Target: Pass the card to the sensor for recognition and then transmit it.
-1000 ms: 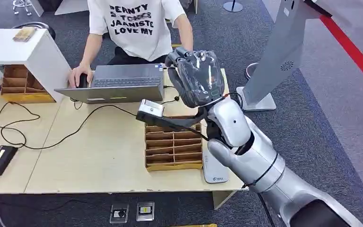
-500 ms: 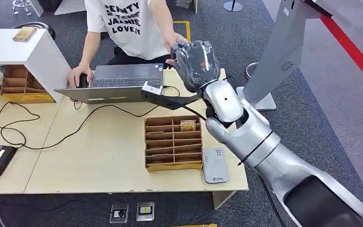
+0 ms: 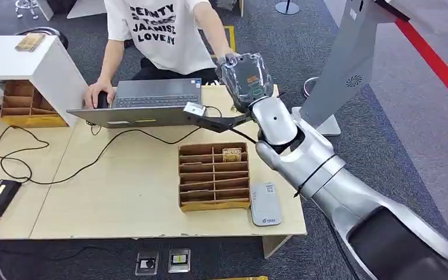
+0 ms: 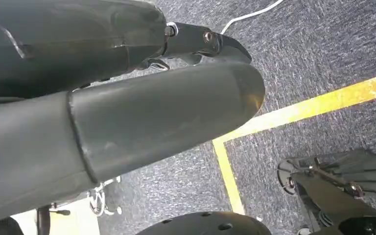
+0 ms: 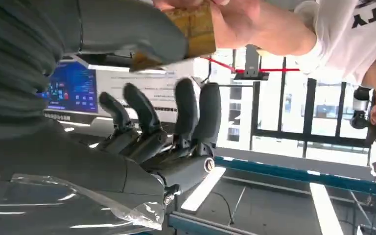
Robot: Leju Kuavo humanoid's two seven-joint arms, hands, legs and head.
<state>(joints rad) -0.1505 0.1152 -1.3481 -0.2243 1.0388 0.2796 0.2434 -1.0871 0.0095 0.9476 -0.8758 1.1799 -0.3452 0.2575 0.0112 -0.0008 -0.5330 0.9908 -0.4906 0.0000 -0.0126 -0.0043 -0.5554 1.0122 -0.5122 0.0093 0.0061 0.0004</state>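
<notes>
Sitting behind the laptop [image 3: 146, 100], the person [image 3: 160, 35] reaches one hand [image 5: 210, 19] to the card [image 5: 188, 30] (tan, seen in right wrist view). Right hand [image 3: 246, 79] is raised past the table's [image 3: 122, 192] far edge, thumb on the card, dark fingers [image 5: 196, 115] spread apart beneath. Left hand [image 4: 127, 107]: open, idle and empty.
</notes>
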